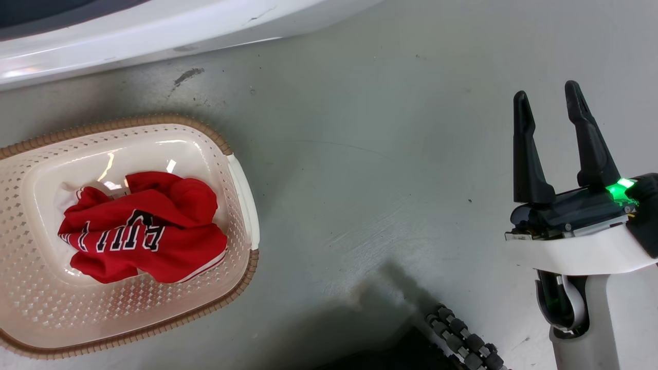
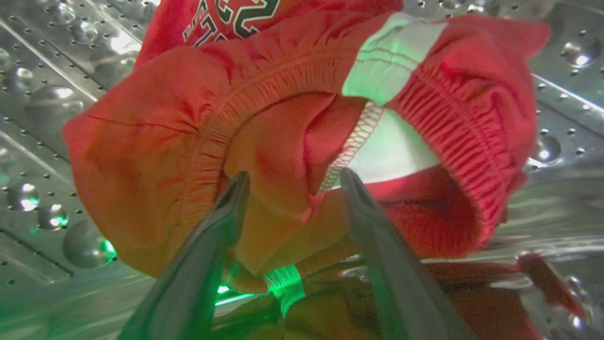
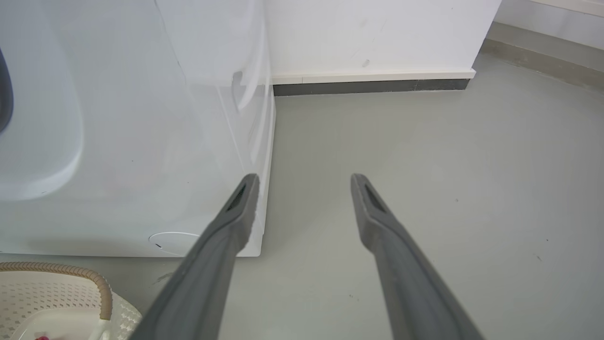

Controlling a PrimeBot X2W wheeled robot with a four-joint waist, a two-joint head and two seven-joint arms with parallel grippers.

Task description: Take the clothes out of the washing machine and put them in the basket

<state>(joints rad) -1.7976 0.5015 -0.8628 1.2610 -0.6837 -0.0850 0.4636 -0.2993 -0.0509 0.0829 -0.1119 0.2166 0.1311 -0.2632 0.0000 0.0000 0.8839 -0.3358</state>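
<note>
Stock: lettered jersey [image 1: 144,234] in basket [image 1: 154,121]; second garment [image 2: 283,118] in drum [image 2: 47,118], straddled ungripped by left gripper [image 2: 292,182]; right gripper [image 1: 546,91] spread, empty.

The basket [image 1: 154,119] runs off the head view's left edge.

Your right gripper [image 1: 546,91] has two long, tapered black fingers [image 1: 529,164] on a dark base with a green light [image 1: 617,191], set on a glossy white forearm shell [image 1: 581,254] with a looped cable [image 1: 550,300] beneath.
</note>
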